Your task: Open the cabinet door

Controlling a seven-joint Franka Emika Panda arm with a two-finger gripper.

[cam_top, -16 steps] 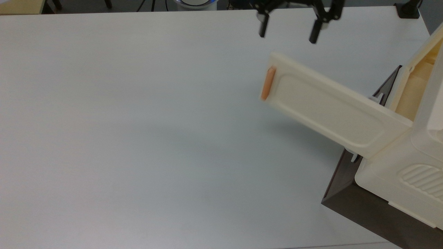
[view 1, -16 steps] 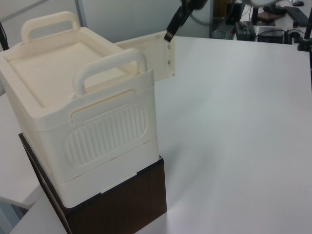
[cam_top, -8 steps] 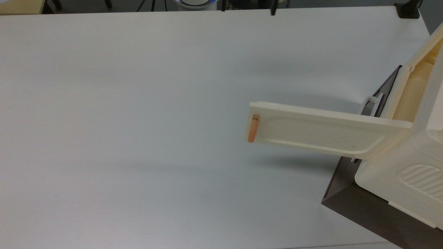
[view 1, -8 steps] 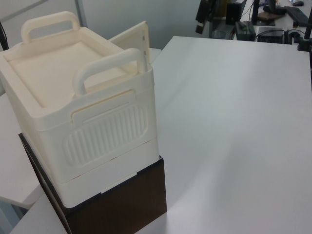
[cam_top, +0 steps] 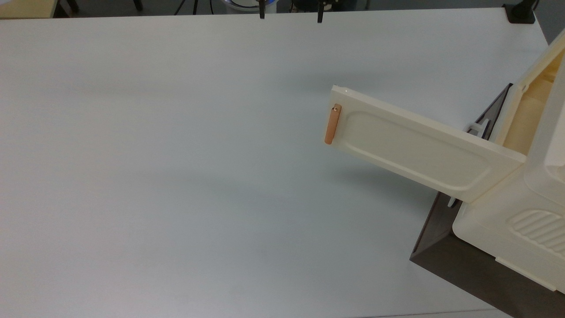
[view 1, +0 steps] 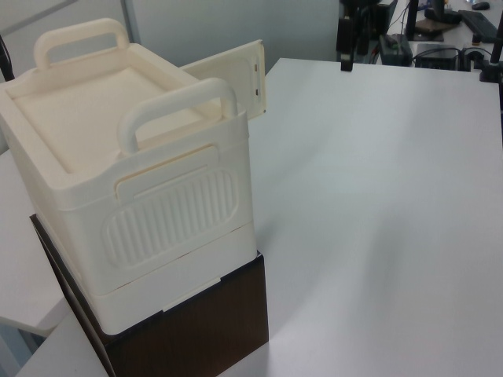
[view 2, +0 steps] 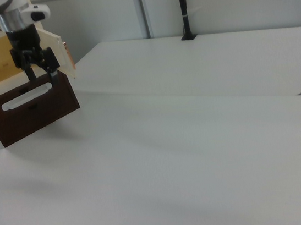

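The cabinet door [cam_top: 419, 148] stands swung open; the gripper [cam_top: 290, 12], cut off at the top view's upper edge, shows spread jaws.

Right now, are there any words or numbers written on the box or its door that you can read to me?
None: no words, numbers or signs can be read. The cabinet door is plain cream with an orange handle, the cream cabinet has only moulded ridges, and the dark brown panel with its white loop handle carries no writing.
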